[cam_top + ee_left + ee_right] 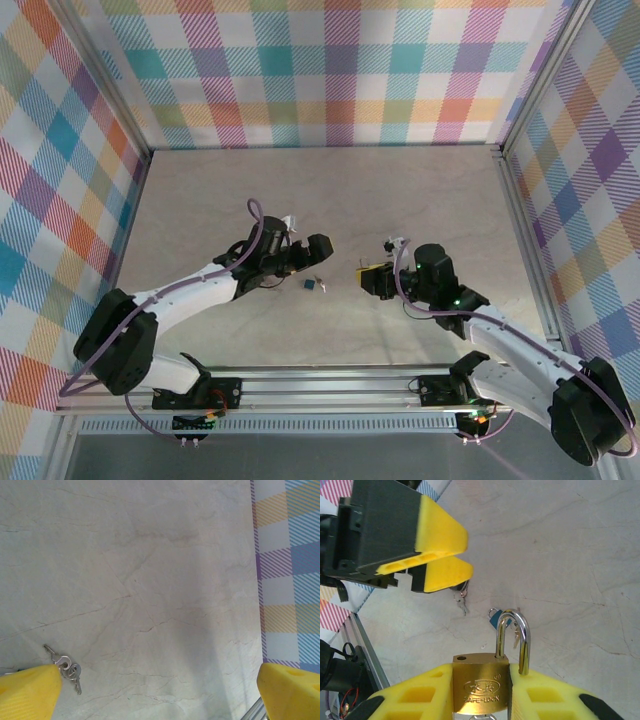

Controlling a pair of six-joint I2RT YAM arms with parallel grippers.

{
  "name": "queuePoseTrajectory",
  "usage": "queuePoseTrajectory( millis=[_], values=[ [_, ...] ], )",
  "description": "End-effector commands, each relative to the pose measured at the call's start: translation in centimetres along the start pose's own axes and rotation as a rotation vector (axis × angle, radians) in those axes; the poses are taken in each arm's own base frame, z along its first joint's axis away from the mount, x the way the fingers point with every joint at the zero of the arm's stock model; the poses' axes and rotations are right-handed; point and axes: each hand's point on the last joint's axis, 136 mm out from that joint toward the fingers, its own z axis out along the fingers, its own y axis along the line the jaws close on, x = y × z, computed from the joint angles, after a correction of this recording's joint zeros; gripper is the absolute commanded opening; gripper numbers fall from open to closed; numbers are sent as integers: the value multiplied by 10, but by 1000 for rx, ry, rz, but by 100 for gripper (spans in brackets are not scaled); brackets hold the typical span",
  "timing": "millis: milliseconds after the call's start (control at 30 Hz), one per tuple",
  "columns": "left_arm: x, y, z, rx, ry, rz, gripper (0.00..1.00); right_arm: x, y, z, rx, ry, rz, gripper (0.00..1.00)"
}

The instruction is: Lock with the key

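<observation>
Plainly, right fingers (pixel 420 700) clamp a brass padlock (pixel 481 682) stamped SAFE-LOCK — left fingers (pixel 25 692) spread wide.

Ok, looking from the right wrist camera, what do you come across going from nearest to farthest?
brass padlock → left gripper → small blue padlock → bunch of keys
</observation>
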Motion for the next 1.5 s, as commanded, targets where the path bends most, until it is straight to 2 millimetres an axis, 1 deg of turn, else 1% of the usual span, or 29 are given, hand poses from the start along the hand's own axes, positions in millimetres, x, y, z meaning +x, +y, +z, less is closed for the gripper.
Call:
queuePoseTrajectory(
  millis=[0,167,233,367,467,600,833,1000,1233,1467],
  values=[
    [-9,-27,3,74,-22,8,100,-10,16,-5,-62,-33,-32,27],
    [-11,-44,7,106,-17,8,100,-7,22,-7,-96,-22,-39,27],
    [-12,-55,8,130,-16,11,100,-5,23,-7,-107,-13,-37,28],
    [-5,-76,14,178,6,21,100,-4,28,-5,-135,0,-41,27],
    [4,-84,21,195,36,25,100,-4,31,-6,-151,4,-46,27],
    [12,-84,27,211,62,15,100,-3,33,-5,-163,8,-48,27],
    [20,-85,30,250,83,-6,99,-1,36,-4,-184,24,-48,27],
    [25,-87,26,267,86,-2,96,1,35,-3,-184,36,-44,27],
    [35,-79,24,249,99,9,93,0,36,-3,-185,41,-44,27],
    [34,-82,21,268,89,8,89,1,37,-4,-190,47,-43,27]
  ],
)
